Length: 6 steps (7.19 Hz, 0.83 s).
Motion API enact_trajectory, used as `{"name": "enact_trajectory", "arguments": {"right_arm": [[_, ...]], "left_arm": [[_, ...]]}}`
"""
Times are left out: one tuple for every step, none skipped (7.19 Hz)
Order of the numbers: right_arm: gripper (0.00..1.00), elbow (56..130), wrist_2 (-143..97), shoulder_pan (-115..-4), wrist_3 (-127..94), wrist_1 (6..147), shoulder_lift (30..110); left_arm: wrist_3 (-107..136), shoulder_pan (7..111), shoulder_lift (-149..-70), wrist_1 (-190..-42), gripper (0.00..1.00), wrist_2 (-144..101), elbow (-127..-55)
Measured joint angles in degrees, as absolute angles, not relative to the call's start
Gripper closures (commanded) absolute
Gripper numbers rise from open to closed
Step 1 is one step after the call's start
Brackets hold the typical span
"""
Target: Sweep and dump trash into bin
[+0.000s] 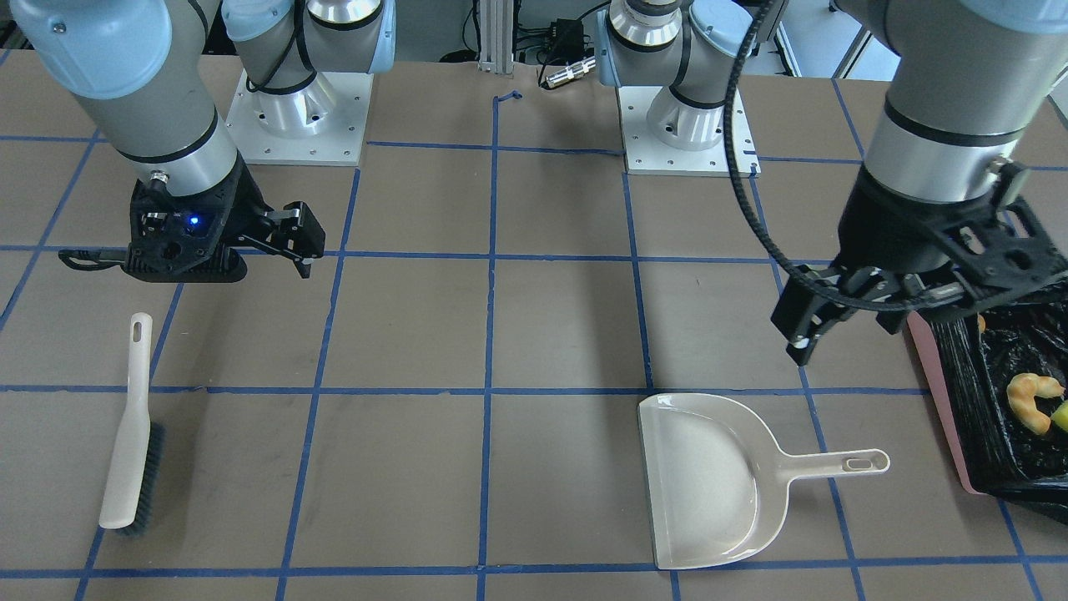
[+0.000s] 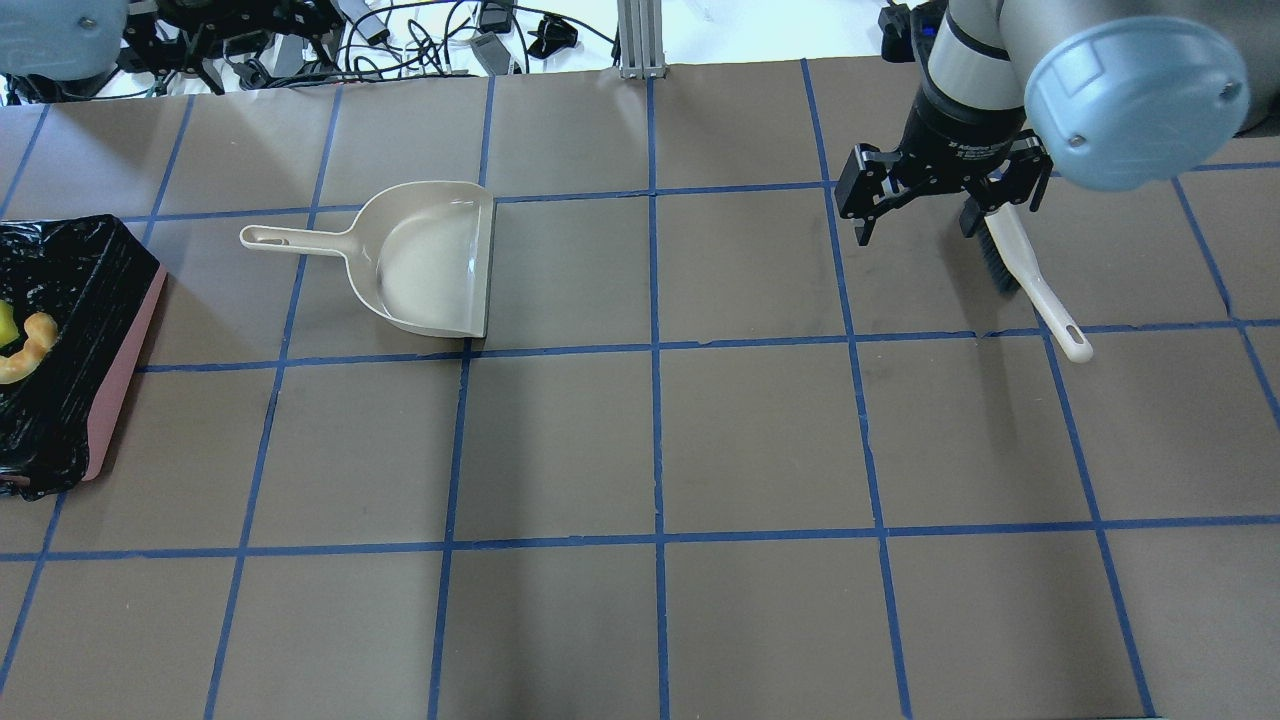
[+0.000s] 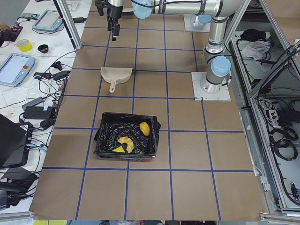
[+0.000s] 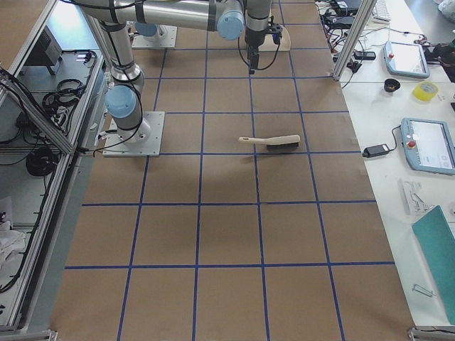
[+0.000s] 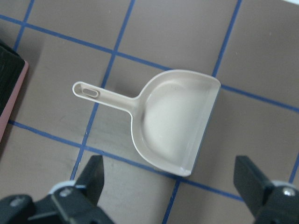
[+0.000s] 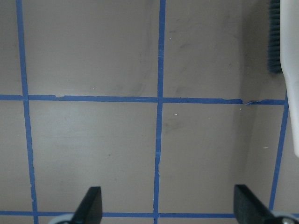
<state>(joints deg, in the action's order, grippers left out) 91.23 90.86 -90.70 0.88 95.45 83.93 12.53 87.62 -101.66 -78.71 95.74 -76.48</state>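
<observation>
The trash lies inside the bin (image 3: 104, 140), a pink-sided box (image 1: 939, 392) lined with black plastic: a golden-brown lump (image 3: 145, 128), a pale crescent (image 1: 1030, 399) and a yellow-green wedge (image 3: 119, 149). The beige dustpan (image 1: 709, 480) rests flat on the table with nothing in it. My left gripper (image 1: 905, 313) hovers open above the dustpan, and its wrist view looks down on the dustpan (image 5: 173, 121). The white brush (image 1: 129, 434) lies on the table. My right gripper (image 2: 945, 200) hangs open off to the side of the brush, holding nothing.
The brown table (image 2: 650, 440) carries a grid of blue tape. Both arm bases (image 1: 300, 117) stand at the robot's edge. Cables and electronics (image 2: 420, 30) lie beyond the far edge. Side benches hold tablets (image 3: 16, 68) and tape rolls.
</observation>
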Motion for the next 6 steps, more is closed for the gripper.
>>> {"name": "enact_trajectory", "arguments": {"right_arm": [[0.0,91.23,90.84,-90.7,0.9,95.45,83.94],[0.0,91.23,90.86,-90.7,0.92,95.45,83.94],[0.0,91.23,90.87,-90.7,0.92,95.45,83.94],[0.0,91.23,90.88,-90.7,0.94,95.45,83.93],[0.0,91.23,90.88,-90.7,0.96,95.45,83.94],[0.0,91.23,90.88,-90.68,0.96,95.45,83.94]], "left_arm": [[9.95,88.4,-101.13,-81.95,0.0,93.59,-76.86],[7.06,89.13,-100.82,-84.15,0.0,91.92,-77.1],[4.34,90.25,-100.68,-85.46,0.0,91.19,-77.37],[2.98,91.41,-100.51,-86.01,0.0,90.98,-78.04],[2.46,92.13,-100.32,-86.21,0.0,90.68,-79.03],[2.26,92.8,-100.4,-86.32,0.0,89.68,-80.13]]}}
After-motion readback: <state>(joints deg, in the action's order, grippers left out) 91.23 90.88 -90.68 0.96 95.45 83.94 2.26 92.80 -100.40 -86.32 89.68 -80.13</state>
